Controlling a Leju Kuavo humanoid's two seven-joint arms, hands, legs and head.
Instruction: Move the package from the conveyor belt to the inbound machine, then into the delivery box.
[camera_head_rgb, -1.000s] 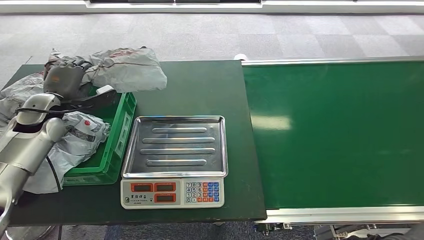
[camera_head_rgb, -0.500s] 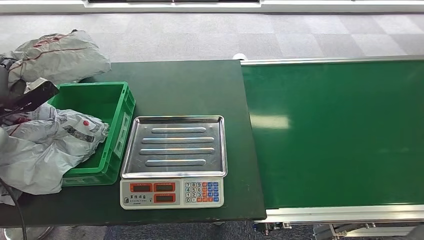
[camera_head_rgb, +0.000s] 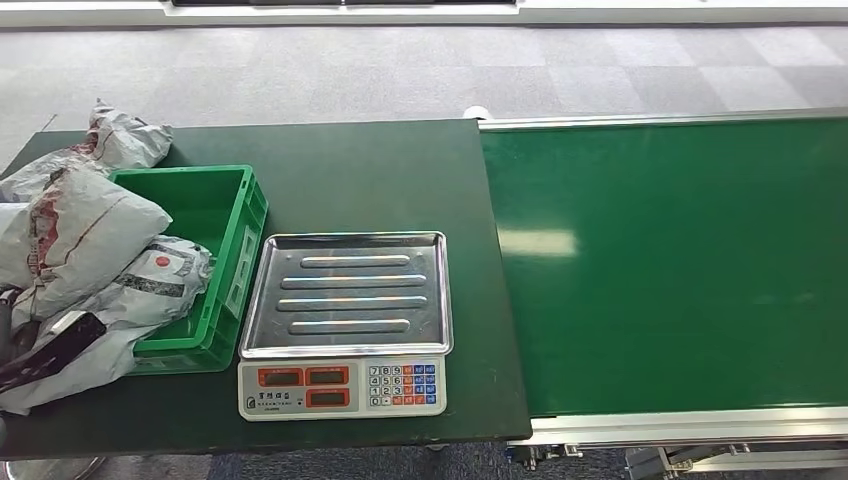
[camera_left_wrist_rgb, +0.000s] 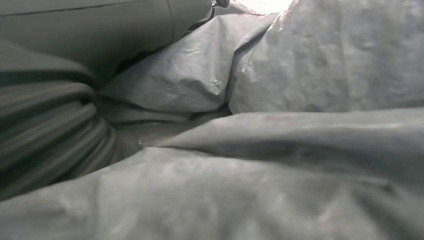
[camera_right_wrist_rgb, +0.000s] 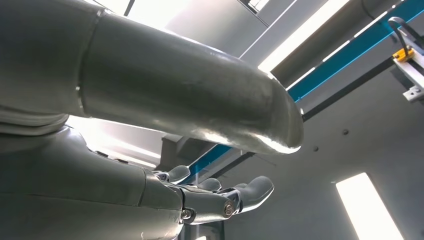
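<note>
At the crate's left, left hand (camera_head_rgb: 45, 350): low among the bags; you cannot tell if it grips the package or has let go.
Package: draped over the crate (camera_head_rgb: 235, 255) rim, half outside.
Risk: pull the arm away and a snagged bag could drag off the table (camera_head_rgb: 380, 175), or slide out of the crate.
Right hand (camera_right_wrist_rgb: 225, 197): raised, fingers loosely apart, holding nothing.
Scale (camera_head_rgb: 345, 320): right of the crate, tray bare.
Belt (camera_head_rgb: 680, 260): beyond the scale.
</note>
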